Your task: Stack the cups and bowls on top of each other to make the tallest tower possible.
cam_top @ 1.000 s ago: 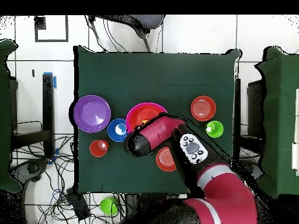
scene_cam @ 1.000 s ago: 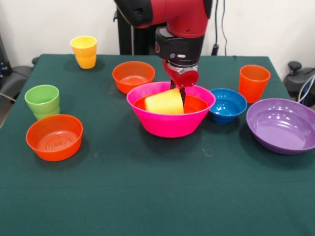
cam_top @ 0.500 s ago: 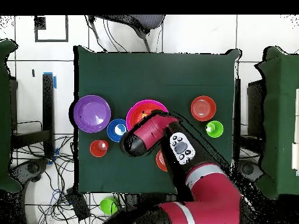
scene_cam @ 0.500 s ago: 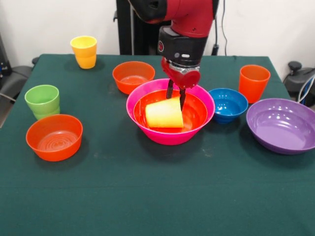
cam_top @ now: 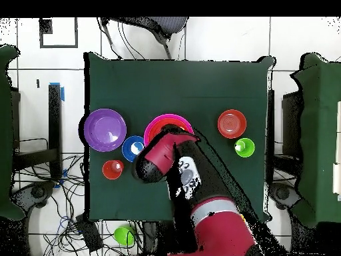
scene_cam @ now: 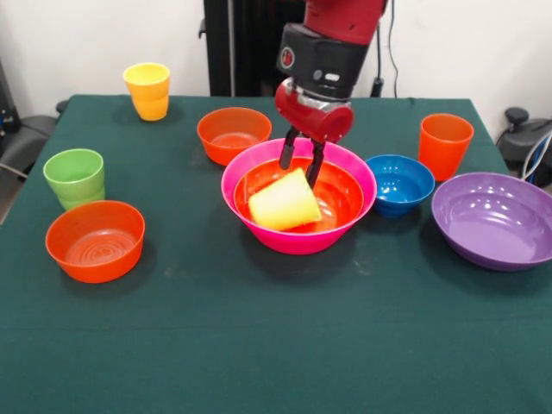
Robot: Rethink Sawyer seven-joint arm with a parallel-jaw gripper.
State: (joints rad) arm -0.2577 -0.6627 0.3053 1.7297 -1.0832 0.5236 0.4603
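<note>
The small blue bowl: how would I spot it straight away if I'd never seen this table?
In the front view, find the big pink bowl in the middle of the green table, under the red arm. The small blue bowl sits just to its right, before the large purple bowl. It is the table's only blue thing.

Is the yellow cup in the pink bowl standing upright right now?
No. In the front view the yellow cup lies tilted on its side inside the pink bowl, below the gripper.

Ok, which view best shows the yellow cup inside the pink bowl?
The front view: the yellow cup lies tilted in the pink bowl, just below the gripper. Overhead, the arm covers the cup; only the bowl's rim shows.
</note>
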